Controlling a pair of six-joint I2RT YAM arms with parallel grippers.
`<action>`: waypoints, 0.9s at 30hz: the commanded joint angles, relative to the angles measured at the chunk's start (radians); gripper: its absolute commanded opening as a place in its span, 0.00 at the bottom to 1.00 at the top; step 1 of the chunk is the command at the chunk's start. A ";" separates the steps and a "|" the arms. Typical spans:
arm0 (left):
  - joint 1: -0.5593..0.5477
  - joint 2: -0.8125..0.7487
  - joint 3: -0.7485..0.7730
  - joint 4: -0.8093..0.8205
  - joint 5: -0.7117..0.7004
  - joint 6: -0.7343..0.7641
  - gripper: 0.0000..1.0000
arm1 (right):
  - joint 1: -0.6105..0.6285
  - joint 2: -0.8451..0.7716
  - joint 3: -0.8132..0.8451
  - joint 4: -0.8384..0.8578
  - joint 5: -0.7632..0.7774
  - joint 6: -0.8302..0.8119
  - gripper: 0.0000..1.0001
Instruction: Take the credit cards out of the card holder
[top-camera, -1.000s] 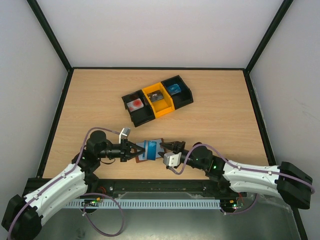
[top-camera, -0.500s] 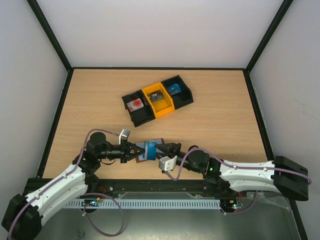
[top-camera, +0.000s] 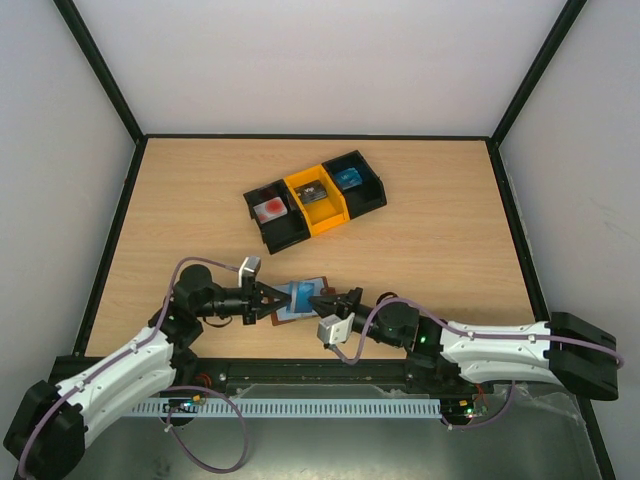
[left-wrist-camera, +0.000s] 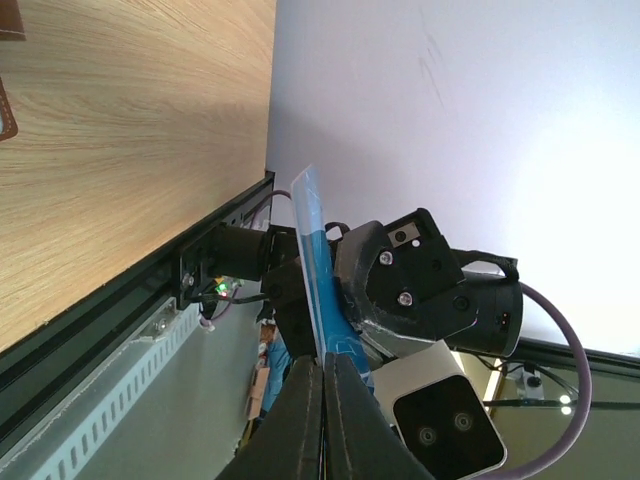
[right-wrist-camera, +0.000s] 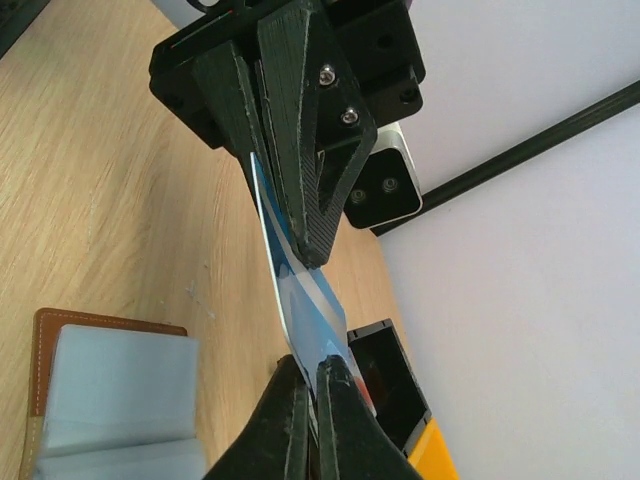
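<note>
Pinching the card (top-camera: 298, 294) at lower centre, left gripper (top-camera: 273, 300) and right gripper (top-camera: 320, 299) are clamping opposite ends. The right gripper has only just closed on it.

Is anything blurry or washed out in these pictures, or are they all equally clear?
Top external view: even light, the table sharp, only soft shadows under the arms. Left wrist view: the pale wall washes out at right, and the blue card, seen edge-on, is crisp. Right wrist view: the right gripper at the bottom edge looks soft, while the card holder is clear.
</note>
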 joint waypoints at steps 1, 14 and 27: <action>0.004 0.015 0.017 0.037 0.004 -0.014 0.04 | 0.008 -0.048 0.018 0.059 0.001 0.071 0.02; 0.009 -0.089 0.213 -0.311 -0.269 0.276 0.79 | 0.008 -0.209 0.031 -0.028 0.037 0.424 0.02; 0.018 -0.280 0.168 -0.203 -0.272 0.519 0.85 | 0.008 -0.241 0.067 0.011 0.198 1.584 0.02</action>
